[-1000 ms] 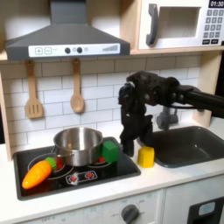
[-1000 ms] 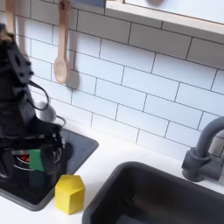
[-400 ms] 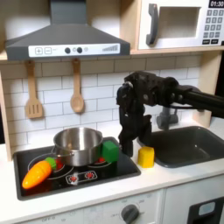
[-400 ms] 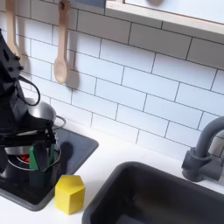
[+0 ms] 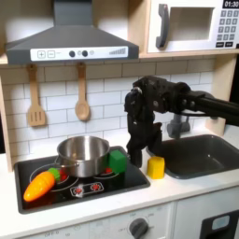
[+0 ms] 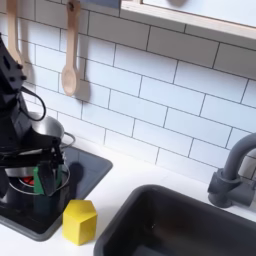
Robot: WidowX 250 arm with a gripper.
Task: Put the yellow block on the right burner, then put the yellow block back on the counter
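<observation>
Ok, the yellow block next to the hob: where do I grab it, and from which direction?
Take the yellow block across its flat side faces, coming straight down from above. It stands upright on the counter between the hob and sink, top face clear. The end effector hangs just beside it, so a side approach looks more cramped.

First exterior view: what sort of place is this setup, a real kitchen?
Most likely a toy play kitchen: a black hob with printed burners, a dark grey sink set in the counter, and a microwave over white tile.
</observation>
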